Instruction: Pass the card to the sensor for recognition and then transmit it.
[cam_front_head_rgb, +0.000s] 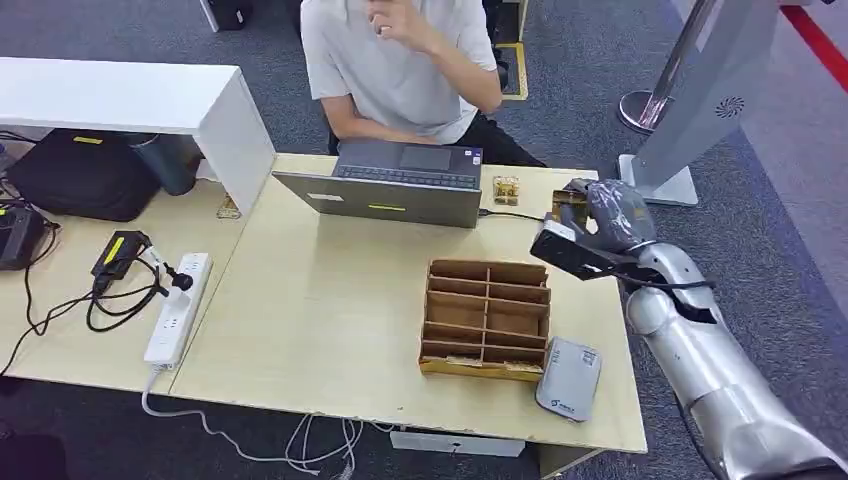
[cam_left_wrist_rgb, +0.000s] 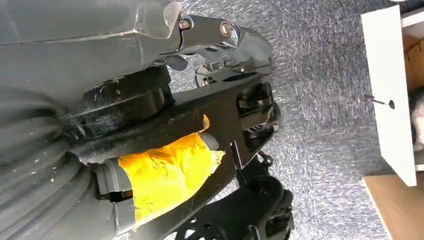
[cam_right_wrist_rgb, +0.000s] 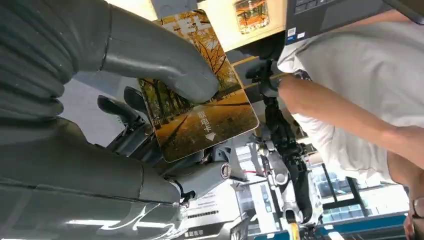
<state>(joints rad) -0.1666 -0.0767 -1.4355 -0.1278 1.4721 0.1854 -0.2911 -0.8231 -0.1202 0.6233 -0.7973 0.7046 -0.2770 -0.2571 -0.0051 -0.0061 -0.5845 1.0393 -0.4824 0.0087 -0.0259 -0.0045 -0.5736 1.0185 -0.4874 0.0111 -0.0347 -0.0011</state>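
Observation:
My right hand (cam_front_head_rgb: 603, 213) hovers over the table's far right corner, beside the laptop. It pinches an autumn-tree card (cam_right_wrist_rgb: 199, 102) between the thick thumb (cam_right_wrist_rgb: 160, 62) and the darker fingers behind it; the card (cam_front_head_rgb: 570, 206) shows as a small brown edge in the head view. The grey card sensor (cam_front_head_rgb: 568, 378) lies flat at the table's near right, well short of the hand. My left hand (cam_left_wrist_rgb: 220, 37) hangs over grey carpet with nothing in it.
A cardboard divider box (cam_front_head_rgb: 487, 318) sits just left of the sensor. A person sits behind an open laptop (cam_front_head_rgb: 395, 185); a second small card (cam_front_head_rgb: 506, 189) lies next to it. A power strip (cam_front_head_rgb: 178, 305) and cables lie at the left.

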